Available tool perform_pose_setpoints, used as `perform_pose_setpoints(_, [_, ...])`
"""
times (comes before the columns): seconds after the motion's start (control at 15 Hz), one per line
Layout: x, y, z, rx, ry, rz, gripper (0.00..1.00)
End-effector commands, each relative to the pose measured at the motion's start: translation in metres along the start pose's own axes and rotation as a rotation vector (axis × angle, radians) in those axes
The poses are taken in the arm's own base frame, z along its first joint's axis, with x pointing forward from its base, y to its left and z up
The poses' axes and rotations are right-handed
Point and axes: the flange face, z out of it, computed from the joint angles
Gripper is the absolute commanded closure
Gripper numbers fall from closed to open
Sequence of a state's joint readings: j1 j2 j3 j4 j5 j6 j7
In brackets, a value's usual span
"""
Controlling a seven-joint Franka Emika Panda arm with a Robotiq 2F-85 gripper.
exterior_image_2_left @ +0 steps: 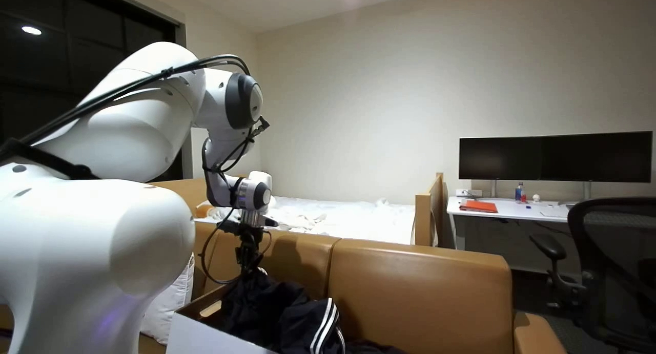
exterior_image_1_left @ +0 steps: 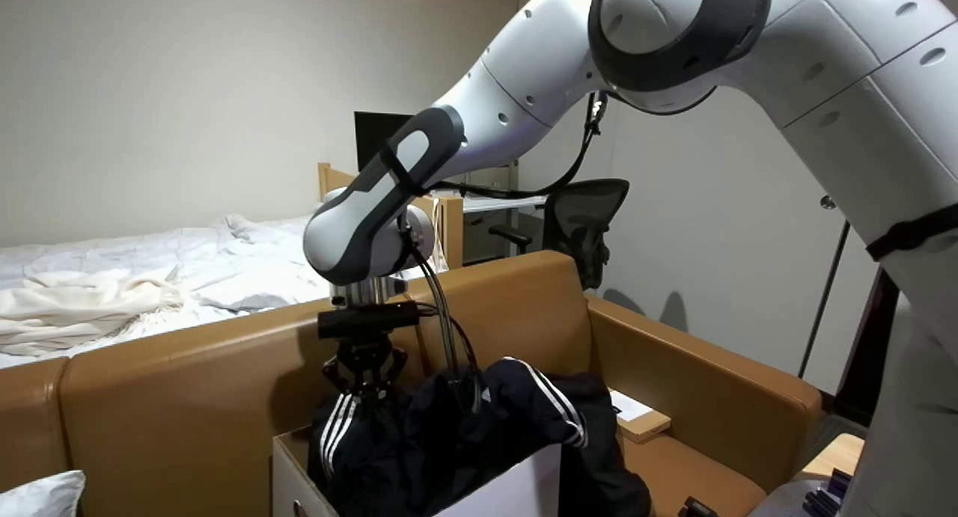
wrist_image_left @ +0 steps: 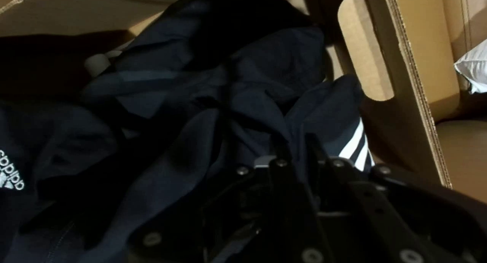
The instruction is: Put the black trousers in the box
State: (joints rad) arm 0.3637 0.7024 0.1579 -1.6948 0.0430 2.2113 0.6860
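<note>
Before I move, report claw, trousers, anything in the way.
Claw at black trousers, grip unclear. Trousers partly in box, part spilling over its edge. Looped cable beside claw, possible snag.

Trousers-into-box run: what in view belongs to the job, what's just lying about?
Job:
black trousers
box
gripper

Lying about:
white pillow
cream blanket
flat tan item
orange-red folder

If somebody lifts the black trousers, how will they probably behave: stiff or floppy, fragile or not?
The black trousers are probably floppy: they lie in loose folds. They might trail when lifted, since a striped part reaches past the box. Breakage seems unlikely, as they look like soft fabric.
</note>
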Motion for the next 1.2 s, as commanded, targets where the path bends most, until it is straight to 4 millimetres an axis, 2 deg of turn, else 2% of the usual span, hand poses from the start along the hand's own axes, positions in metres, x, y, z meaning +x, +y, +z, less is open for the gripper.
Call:
perform_pose_setpoints(0.0, [0.003,0.016,0.003,0.025,-0.017,-0.032,0.52])
perform_pose_setpoints(0.27, [-0.008,0.041,-0.010,-0.041,0.007,-0.069,0.26])
perform_pose_setpoints(0.53, [-0.047,0.081,-0.036,-0.131,0.023,-0.118,0.02])
perform_pose_setpoints(0.87, [-0.117,0.118,-0.071,-0.228,0.065,-0.186,0.00])
perform_pose_setpoints(1.13, [-0.183,0.148,-0.074,-0.258,0.056,-0.234,0.00])
